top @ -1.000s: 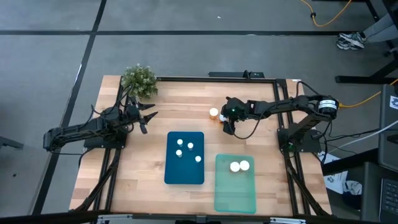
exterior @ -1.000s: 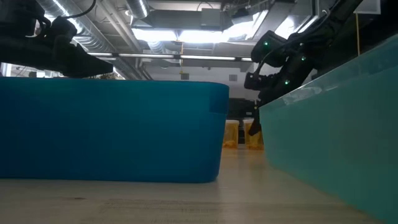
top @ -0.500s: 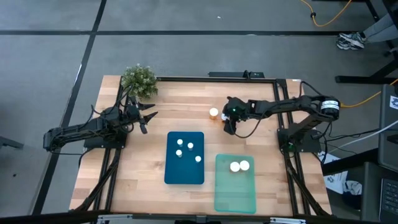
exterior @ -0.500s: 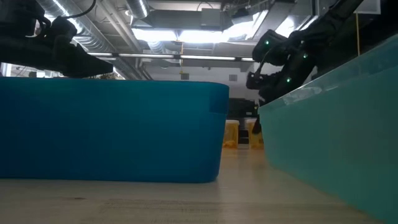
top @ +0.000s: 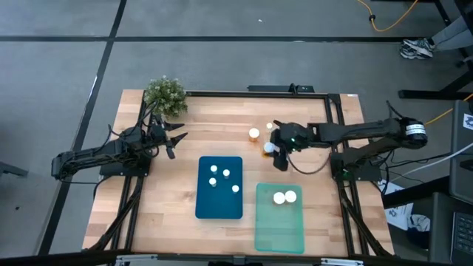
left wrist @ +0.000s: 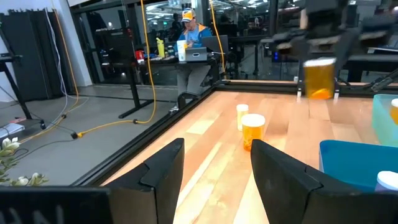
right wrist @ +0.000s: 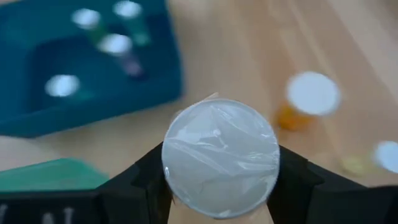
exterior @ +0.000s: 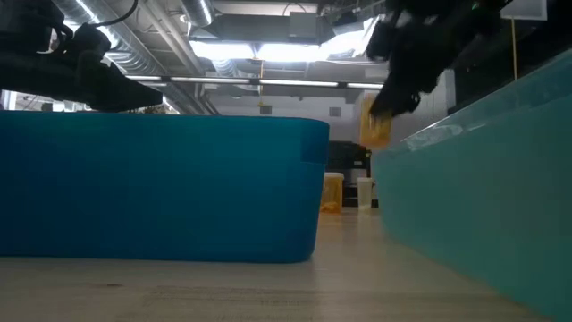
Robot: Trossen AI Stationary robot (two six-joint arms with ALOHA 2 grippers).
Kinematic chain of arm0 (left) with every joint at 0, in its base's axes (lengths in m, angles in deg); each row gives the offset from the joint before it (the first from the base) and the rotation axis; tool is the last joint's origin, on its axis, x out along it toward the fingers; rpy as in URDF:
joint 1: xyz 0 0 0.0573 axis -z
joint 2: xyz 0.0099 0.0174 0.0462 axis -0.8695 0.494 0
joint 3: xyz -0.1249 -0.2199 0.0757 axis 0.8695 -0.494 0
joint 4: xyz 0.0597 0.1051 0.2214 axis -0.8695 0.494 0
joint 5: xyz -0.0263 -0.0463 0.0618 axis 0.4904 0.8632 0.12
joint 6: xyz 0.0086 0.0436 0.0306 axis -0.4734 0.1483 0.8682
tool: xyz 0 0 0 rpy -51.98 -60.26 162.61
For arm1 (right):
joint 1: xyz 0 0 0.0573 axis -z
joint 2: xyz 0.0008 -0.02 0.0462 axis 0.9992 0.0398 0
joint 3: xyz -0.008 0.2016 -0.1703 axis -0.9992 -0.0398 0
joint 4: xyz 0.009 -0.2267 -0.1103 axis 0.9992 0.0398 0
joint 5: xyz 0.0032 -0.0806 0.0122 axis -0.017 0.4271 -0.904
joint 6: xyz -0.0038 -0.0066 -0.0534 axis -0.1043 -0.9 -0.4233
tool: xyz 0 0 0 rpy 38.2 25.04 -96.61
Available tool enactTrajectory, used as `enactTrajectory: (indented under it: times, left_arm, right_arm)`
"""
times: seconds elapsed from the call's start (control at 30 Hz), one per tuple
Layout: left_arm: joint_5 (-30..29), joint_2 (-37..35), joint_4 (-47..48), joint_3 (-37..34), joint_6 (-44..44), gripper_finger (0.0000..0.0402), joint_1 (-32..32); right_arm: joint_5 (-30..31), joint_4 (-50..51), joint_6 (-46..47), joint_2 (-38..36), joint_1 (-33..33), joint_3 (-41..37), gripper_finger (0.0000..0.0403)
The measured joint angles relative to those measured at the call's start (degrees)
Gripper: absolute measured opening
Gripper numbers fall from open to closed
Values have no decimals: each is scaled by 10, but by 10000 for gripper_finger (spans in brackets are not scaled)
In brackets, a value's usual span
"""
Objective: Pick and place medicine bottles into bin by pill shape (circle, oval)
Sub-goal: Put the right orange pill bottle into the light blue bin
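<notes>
My right gripper (top: 273, 150) is shut on an orange medicine bottle with a white cap (right wrist: 220, 158), held above the bare wood behind the two bins; the bottle also shows in the low view (exterior: 376, 125) and the left wrist view (left wrist: 319, 78). A second orange bottle (top: 254, 134) and a small pale bottle (top: 269, 127) stand upright on the wood behind it. Several bottles stand in the dark blue bin (top: 203, 207), two in the teal bin (top: 279, 229). My left gripper (top: 176, 140) is open and empty, above the table's left side near the plant. My right gripper pinches the orange bottle between its two fingers (right wrist: 146, 177), one on each side just under the white cap (right wrist: 186, 124). The fingers come from above, pointing down. The bottle hangs upright, its orange body (exterior: 376, 130) lifted clear of the table.
A small green potted plant (top: 165, 94) stands at the table's far left corner. The blue bin and the teal bin sit side by side at the table's near middle. Bare wood (top: 318, 125) lies behind the bins. A person sits at a desk in the room beyond (left wrist: 186, 28).
My right gripper has risen and moved toward the table's near edge, toward the teal bin, carrying the orange bottle. The bottle stood on the wood a second ago and now hangs upright, clear of the table.
</notes>
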Motion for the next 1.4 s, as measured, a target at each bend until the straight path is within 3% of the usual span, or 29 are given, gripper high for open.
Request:
enactTrajectory:
  times: [0.3, 0.67, 0.93, 1.4]
  left_arm:
    - [0, 0, 0, 0, 0, 177, 0]
    - [0, 0, 0, 0, 0, 177, 0]
    - [0, 0, 0, 0, 0, 177, 0]
    - [0, 0, 0, 0, 0, 177, 0]
  right_arm:
    - [8, -12, 76, -37, -162, 0, 195]
    - [26, -33, 68, 0, -317, 0, 195]
    - [21, -73, 51, 64, -356, -1, 195]
    - [9, -134, 7, 133, -357, -1, 197]
